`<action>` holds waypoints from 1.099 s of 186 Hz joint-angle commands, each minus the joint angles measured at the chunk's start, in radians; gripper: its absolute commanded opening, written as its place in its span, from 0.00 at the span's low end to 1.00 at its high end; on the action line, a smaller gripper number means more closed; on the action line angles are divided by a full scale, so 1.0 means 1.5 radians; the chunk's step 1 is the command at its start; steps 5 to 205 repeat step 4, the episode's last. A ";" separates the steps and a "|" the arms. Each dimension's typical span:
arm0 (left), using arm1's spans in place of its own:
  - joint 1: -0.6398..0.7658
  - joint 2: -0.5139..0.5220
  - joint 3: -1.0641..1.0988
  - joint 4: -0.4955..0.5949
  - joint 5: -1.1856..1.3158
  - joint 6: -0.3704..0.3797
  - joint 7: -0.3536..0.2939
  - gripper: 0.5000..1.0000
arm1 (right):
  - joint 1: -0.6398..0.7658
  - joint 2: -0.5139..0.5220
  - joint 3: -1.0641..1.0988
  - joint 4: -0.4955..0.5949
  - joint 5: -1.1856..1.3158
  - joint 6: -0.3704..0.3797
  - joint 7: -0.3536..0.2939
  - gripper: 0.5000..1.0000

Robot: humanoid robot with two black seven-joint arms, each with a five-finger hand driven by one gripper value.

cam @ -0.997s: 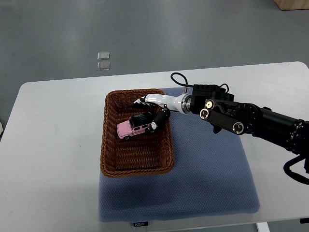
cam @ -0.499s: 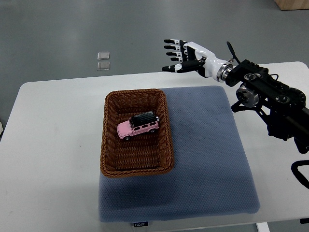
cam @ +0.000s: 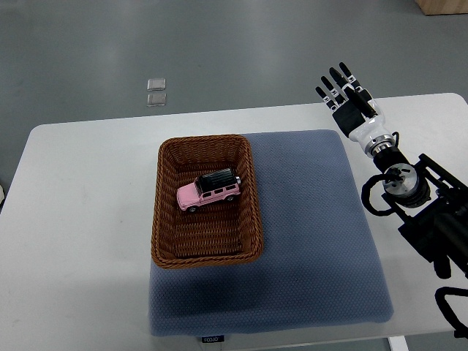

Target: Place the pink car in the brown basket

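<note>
The pink car [cam: 208, 191], with a black roof, lies inside the brown wicker basket [cam: 164, 219], near its middle. My right hand [cam: 346, 96] is over the table's far right, well away from the basket. Its fingers are spread and straight and it holds nothing. Its arm [cam: 409, 197] runs down the right side of the picture. The left arm does not show.
The basket stands on the left part of a blue-grey mat [cam: 314, 241] on a white table [cam: 80, 219]. Two small clear squares [cam: 156, 91] lie on the grey floor beyond the table. A cardboard box corner [cam: 442, 6] shows at the top right.
My right hand let go of the pink car in the basket, lifted out, and swung away to the right. The car stays in the basket.
</note>
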 commanded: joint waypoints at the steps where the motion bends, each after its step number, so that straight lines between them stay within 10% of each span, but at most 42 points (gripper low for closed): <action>1: 0.000 0.000 0.000 0.001 0.000 0.000 0.000 1.00 | -0.001 0.001 0.000 -0.004 0.001 0.010 0.001 0.82; 205: 0.000 0.000 0.000 0.001 0.000 0.000 0.000 1.00 | -0.001 0.001 0.000 -0.004 0.001 0.011 0.001 0.82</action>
